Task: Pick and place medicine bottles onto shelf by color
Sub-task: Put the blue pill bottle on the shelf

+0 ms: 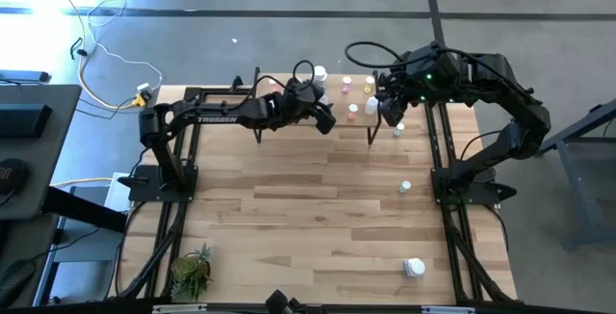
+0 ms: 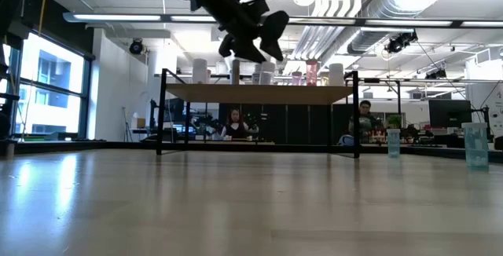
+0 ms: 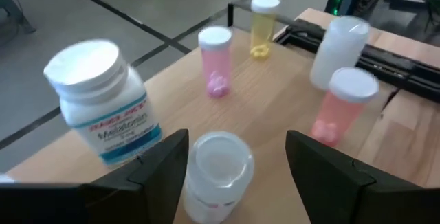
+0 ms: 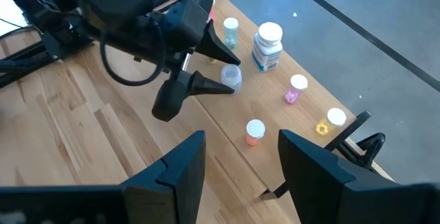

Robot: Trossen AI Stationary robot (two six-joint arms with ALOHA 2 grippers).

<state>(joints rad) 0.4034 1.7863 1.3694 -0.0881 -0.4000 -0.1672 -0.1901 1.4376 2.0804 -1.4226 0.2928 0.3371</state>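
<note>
1. Nearest the front edge of the wooden plank tabletop (image 1: 318, 227), a larger white plastic bottle (image 1: 415, 268) lies toward the right side, well apart from everything, and a small green potted plant (image 1: 192, 270) sits at the front left corner. These bottles look unsorted.
2. Farther in, two tiny teal-tinted bottles with white caps (image 1: 405, 187) stand on the table near the right arm's base, one just by the shelf's leg; they likely await pickup too.
3. The low shelf with a light wooden top board on thin black legs (image 3: 275, 148) stands at the far side. The left gripper (image 3: 237, 165) hovers over it, its fingers spread apart around a small clear bottle with a white cap (image 3: 218, 162) without pinching it, which I judge to be a release onto the board.
4. Beside it stands a large white labelled bottle (image 3: 103, 100); beyond, pink-tinted bottles with white caps (image 3: 215, 62) are grouped, and a yellow one (image 3: 262, 25) stands farthest, so colours are kept apart.
5. The right gripper (image 4: 237, 159) hangs above the shelf's right end, fingers parted, holding nothing, apparently waiting clear of the left arm.
</note>
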